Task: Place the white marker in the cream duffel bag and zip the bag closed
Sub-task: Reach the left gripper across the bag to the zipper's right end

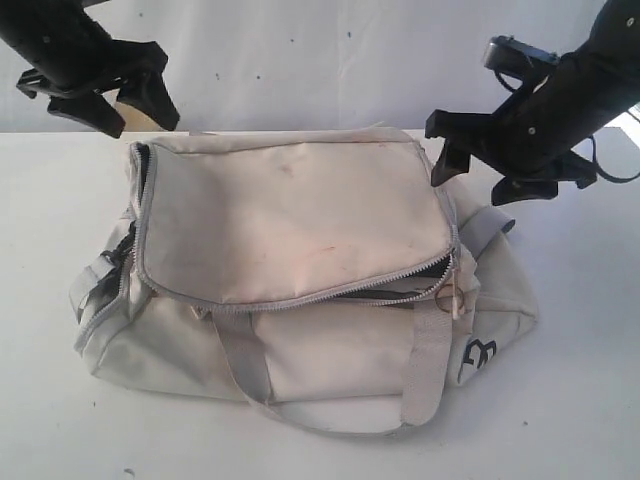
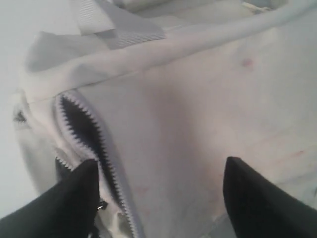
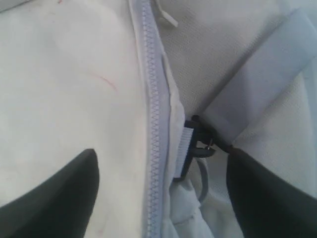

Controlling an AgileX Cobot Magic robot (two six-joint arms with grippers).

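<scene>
Both jaws agape: left gripper (image 1: 140,122), right gripper (image 1: 472,186) (both empty) | cream duffel bag (image 1: 300,200) part-unzipped

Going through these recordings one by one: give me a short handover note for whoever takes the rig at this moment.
Left gripper: fingers open, empty, raised over the left end of the cream duffel bag.
Right gripper: fingers open, empty, raised over the bag's right end.
White marker: not visible in any view; it may be inside, unconfirmed.
Zipper: gaping along the front edge and around the left corner.
Left to do: confirm the marker is in the bag, then zip it shut.
</scene>
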